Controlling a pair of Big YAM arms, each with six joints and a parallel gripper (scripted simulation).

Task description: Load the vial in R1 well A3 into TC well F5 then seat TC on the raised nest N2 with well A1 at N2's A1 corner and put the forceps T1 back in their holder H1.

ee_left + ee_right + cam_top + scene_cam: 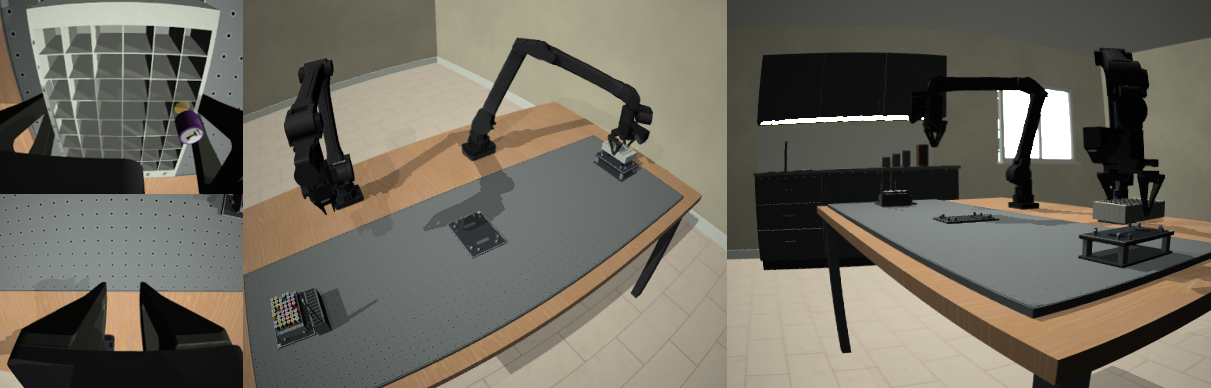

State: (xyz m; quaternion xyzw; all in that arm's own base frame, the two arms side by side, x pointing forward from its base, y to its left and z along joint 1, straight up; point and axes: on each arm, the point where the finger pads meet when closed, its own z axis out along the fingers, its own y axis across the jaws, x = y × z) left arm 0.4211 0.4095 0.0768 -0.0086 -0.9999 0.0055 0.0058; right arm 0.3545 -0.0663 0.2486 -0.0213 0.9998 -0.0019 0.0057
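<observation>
TC [619,152] [1129,212] [123,17], pale, boxy and gridded, holds a purple-capped vial [1115,193] [189,127]

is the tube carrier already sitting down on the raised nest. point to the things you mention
No, the tube carrier [625,153] [1128,211] [123,17] hangs above the raised nest [621,173] [1125,241], with a gap between them in the exterior view.

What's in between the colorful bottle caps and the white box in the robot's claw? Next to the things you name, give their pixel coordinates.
A flat dark plate [478,234] [966,218] sits on the gray mat [408,280] [937,250] between them; the top view shows it.

Left jaws [617,146] [1132,205] clamped, pointing down.
</observation>
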